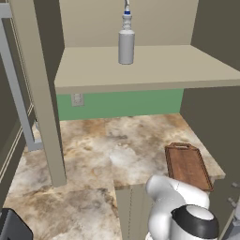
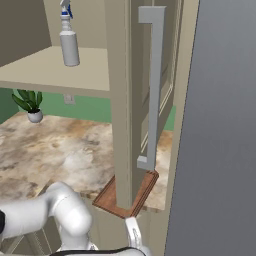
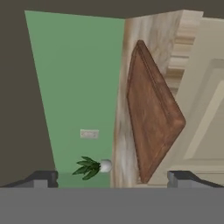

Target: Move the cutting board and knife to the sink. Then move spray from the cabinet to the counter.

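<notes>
The reddish-brown cutting board (image 1: pixel 187 166) lies flat on the marble counter (image 1: pixel 108 145) near its front right corner, handle end toward the wall. In the right base view an open cabinet door partly hides the cutting board (image 2: pixel 125 197). The hand view is rolled sideways and shows the cutting board (image 3: pixel 153 113) ahead of my gripper (image 3: pixel 113 178). The jaws stand wide open with nothing between them. The pale grey spray (image 1: pixel 126 43) stands upright on the cabinet shelf (image 1: pixel 154 70); the spray (image 2: pixel 68 42) is near the shelf's middle. The knife and sink are out of view.
An open cabinet door with a long grey handle (image 2: pixel 152 85) hangs over the counter's right end, and another door (image 1: pixel 40 93) stands at the left. A small potted plant (image 2: pixel 31 105) sits by the green wall (image 1: pixel 122 103). A wall outlet (image 1: pixel 77 99) shows below the shelf.
</notes>
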Motion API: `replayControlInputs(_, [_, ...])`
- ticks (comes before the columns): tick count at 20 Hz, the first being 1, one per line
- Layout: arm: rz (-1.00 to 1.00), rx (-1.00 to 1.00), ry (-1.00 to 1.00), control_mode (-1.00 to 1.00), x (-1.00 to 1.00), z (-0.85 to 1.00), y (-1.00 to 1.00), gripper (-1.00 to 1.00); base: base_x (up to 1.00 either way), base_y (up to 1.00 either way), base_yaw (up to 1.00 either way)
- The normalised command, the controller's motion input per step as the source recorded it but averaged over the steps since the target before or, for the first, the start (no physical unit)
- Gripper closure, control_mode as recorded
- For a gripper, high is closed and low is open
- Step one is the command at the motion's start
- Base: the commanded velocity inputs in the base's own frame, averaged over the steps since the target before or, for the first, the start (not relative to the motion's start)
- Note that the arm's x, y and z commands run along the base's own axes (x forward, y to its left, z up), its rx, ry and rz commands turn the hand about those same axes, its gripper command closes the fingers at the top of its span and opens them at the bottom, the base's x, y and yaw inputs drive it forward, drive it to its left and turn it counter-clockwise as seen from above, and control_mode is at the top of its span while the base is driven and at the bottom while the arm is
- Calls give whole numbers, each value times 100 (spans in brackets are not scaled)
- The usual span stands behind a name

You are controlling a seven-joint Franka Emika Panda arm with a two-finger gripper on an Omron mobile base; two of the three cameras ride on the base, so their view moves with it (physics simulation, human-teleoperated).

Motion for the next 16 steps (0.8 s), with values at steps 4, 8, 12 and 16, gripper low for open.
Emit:
replayControlInputs(4, [-1,0,0,-100,3,-35,0,-100,0,0,0])
replayControlInputs(8, [-1,0,1,-100,13,-32,0,-100,0,0,0])
replayControlInputs(12, [0,0,3,-100,15,-28,0,-100,0,0,0])
replayControlInputs(16, [-1,0,6,-100,12,-25,0,-100,0,0,0])
